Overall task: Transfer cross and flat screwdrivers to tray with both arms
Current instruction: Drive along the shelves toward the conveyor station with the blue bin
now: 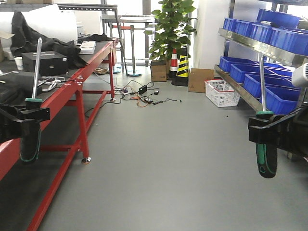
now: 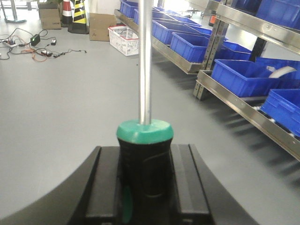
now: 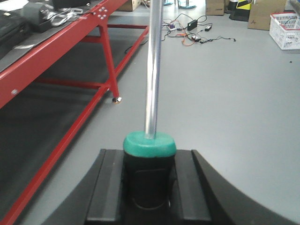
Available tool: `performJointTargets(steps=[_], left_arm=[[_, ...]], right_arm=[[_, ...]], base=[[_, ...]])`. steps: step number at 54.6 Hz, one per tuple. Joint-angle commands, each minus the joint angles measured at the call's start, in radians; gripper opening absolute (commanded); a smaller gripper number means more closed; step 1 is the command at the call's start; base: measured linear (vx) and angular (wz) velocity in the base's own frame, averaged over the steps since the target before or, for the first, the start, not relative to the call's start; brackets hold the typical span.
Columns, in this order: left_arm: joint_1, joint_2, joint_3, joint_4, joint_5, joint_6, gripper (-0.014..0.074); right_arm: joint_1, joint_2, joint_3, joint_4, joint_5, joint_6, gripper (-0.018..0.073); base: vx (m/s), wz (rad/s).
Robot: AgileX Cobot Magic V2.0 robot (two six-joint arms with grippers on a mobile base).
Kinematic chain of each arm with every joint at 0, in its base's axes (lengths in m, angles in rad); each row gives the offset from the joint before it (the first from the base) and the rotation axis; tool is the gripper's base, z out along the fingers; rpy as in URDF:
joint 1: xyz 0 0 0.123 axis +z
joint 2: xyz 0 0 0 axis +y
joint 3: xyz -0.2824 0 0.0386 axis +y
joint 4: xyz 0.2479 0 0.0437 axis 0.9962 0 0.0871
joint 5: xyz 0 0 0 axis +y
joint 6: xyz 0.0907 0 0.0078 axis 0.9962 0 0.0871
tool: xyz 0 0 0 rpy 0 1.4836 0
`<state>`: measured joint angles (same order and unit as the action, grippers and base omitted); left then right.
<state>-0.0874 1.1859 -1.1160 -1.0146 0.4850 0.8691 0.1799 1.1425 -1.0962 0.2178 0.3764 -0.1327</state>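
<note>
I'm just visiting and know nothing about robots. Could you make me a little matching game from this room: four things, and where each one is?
Things:
1 left screwdriver
2 crates
3 basket
4 black box

Places:
A on the red table
B on the floor
C on the shelves
D clamped, shaft pointing up

Pairs: 1-D, 2-C, 3-B, 4-A

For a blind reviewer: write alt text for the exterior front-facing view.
The left gripper holds one screwdriver and the right gripper holds the other screwdriver, each by its black-and-green handle, silver shaft pointing up. Between them is grey floor, with a red workbench left, blue crates on shelves right, and a potted plant and cables behind.
</note>
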Motion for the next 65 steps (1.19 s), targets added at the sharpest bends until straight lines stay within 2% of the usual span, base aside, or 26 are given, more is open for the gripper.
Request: performJointTargets(steps=[1, 23, 65], left_arm=[[-0.007, -0.024, -0.040, -0.045, -0.042, 0.001, 0.0000], [-0.007, -0.025, -0.040, -0.045, -0.043, 0.001, 0.0000], [-0.007, -0.025, -0.040, -0.045, -0.048, 0.001, 0.0000]], right_arm=[[-0.002, -0.024, -0.031, 0.002, -0.088, -0.005, -0.0008], [-0.002, -0.024, -0.031, 0.002, -0.088, -0.005, -0.0008], [-0.002, -0.024, -0.031, 0.002, -0.087, -0.005, -0.0008]], base=[[0.54, -0.05], [0.51, -0.32], [0.45, -0.66]])
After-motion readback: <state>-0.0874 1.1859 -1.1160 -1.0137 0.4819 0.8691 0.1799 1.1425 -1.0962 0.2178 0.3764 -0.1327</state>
